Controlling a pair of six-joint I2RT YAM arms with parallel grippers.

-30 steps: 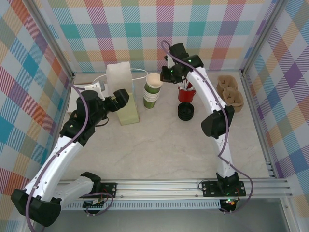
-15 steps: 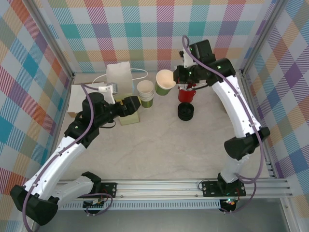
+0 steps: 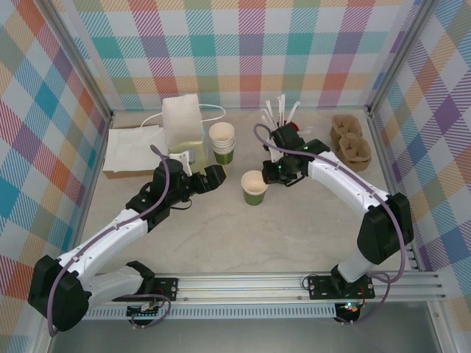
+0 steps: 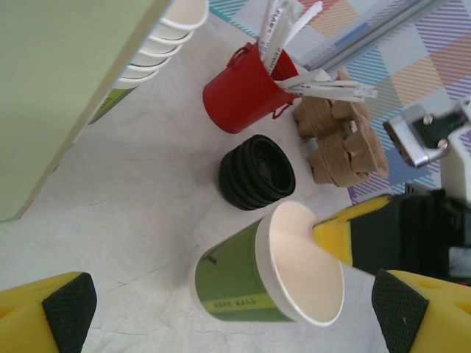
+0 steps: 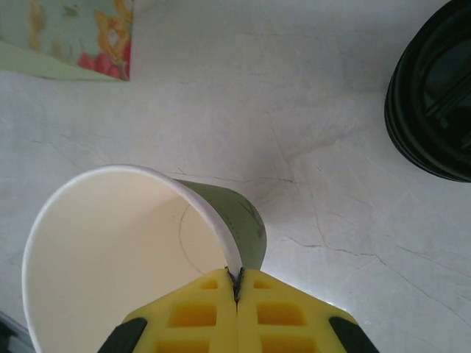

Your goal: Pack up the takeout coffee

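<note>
The takeout coffee cup (image 3: pixel 255 187) is olive green with a pale band, cream inside, and has no lid on. It hangs a little above the table near the middle. My right gripper (image 3: pixel 266 176) is shut on its rim, with the paper wall pinched between the yellow fingertips (image 5: pixel 237 283). My left gripper (image 3: pixel 213 176) stands open just left of the cup, apart from it, and the cup (image 4: pixel 243 283) lies ahead of its black pads (image 4: pixel 70 305). A stack of black lids (image 4: pixel 257 173) sits just beyond the cup, also at the right wrist view's upper right (image 5: pixel 434 118).
A stack of lidless green cups (image 3: pixel 221 140) and a tall pale green bag (image 3: pixel 184 129) stand behind my left gripper. The red mug of white sticks (image 4: pixel 243 92) and brown cardboard carriers (image 3: pixel 347 140) sit at the back right. A flat white packet (image 3: pixel 132 147) lies at the left.
My right gripper has carried the cup from above the stack at the back down to a little above the table's middle. My left arm has swung forward and right toward it, still open.
</note>
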